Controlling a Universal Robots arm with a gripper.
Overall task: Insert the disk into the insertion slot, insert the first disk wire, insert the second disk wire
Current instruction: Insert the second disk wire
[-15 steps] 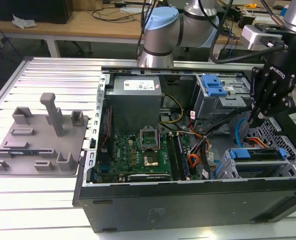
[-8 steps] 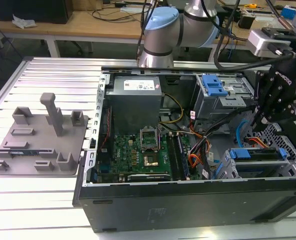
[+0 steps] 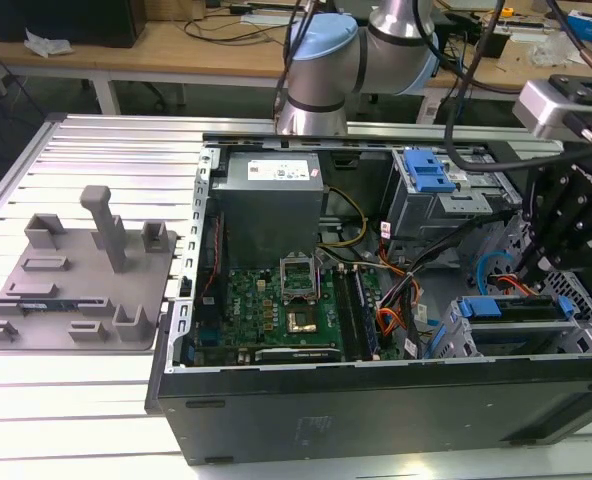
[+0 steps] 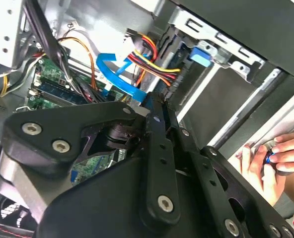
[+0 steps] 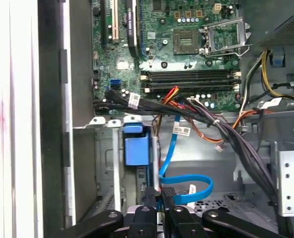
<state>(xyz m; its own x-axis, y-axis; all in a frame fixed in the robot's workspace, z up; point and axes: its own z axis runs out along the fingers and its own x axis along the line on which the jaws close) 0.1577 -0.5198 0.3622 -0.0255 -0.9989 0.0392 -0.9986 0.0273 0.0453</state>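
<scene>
An open computer case (image 3: 376, 410) lies on its side on the slotted metal counter (image 3: 96, 150), with the arm (image 3: 346, 55) reaching over it from the far side. The tool (image 3: 529, 272) hangs at the exterior view's right end of the case, just above the near drive cage.

The disk (image 3: 516, 306) sits in the slot (image 3: 496, 342) of that cage, its blue carrier showing along the top edge. Whether it is pushed fully home I cannot tell.

In both wrist views the tool (image 5: 159, 196) (image 4: 156, 106) is clenched, its two black fingers (image 5: 149, 194) pressed close on the end of a flat blue wire (image 5: 186, 184). From there the wire loops out and climbs toward the board (image 5: 186, 44). A thick bundle of black cables (image 5: 226, 131) crosses just beside it, with red, yellow and orange leads (image 4: 152, 62) running near the tool's tip.

Farther back in the case stands a taller bay with a blue latch (image 3: 426, 170), and at the exterior view's left of that the grey power supply (image 3: 273, 185).

A person's hands are out past the case's edge, away from the tool, holding a small dark object.

Off at the exterior view's left, well apart from the case, a grey tray (image 3: 76, 290) with upright posts lies on the counter.
</scene>
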